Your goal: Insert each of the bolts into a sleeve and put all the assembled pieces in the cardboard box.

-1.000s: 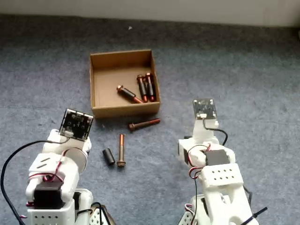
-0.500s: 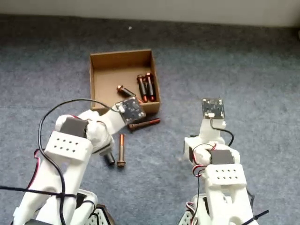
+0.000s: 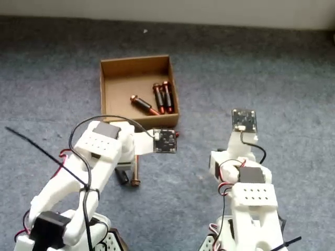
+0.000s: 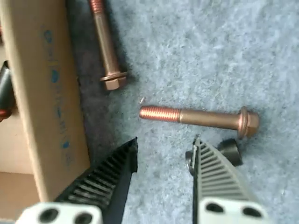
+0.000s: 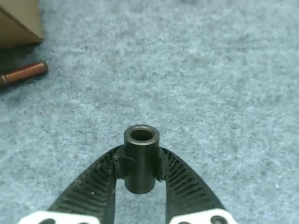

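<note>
Grey carpet covers the work surface, and over it the left gripper hangs with its jaws spread wide, both toothed fingers pointing down at the pile. Just past the fingertips a loose bolt lies flat across the gap. Its flanged head sits just beside a black loose sleeve, which is partly hidden behind one finger. In the high view that bolt lies at about 6 o'clock from the cardboard box, with the loose sleeve at 9 o'clock from its head. A second bolt lies near the box's front outer wall, apart from it. The right gripper is clamped on a black held sleeve, whose open bore is turned toward the wrist camera. It hovers above bare carpet at roughly 4 o'clock from the box and well apart from it. Inside the box, three assembled pieces rest on the floor toward its 3 o'clock wall. Two lie side by side, and the third lies at an angle at their 8 o'clock.
</note>
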